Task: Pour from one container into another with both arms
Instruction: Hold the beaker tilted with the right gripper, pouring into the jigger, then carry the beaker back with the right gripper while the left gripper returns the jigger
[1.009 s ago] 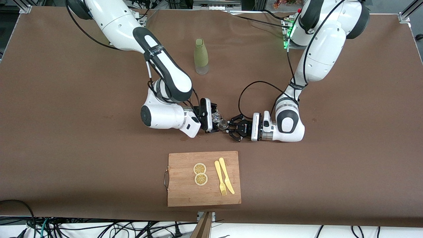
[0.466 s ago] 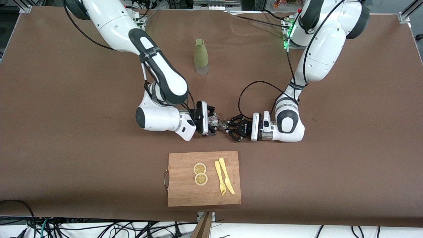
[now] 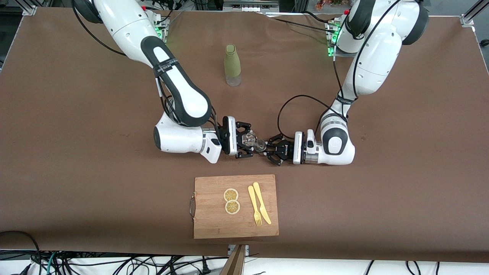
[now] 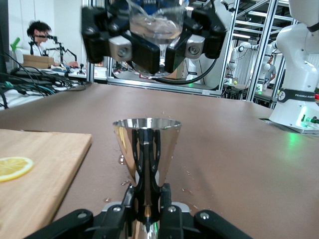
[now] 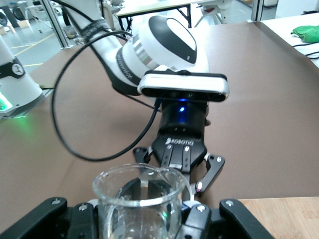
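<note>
While clamped, beaker [image 3: 250,139] in right hand [image 3: 244,144], above jigger [image 4: 146,149].

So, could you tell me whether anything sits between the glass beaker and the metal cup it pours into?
Nothing visible does. The beaker in the right end effector hangs just above the cup held by the left end effector.

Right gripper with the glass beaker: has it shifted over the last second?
Yes. The right gripper with the beaker has shifted slightly nearer the cutting board, still facing the left gripper.
</note>
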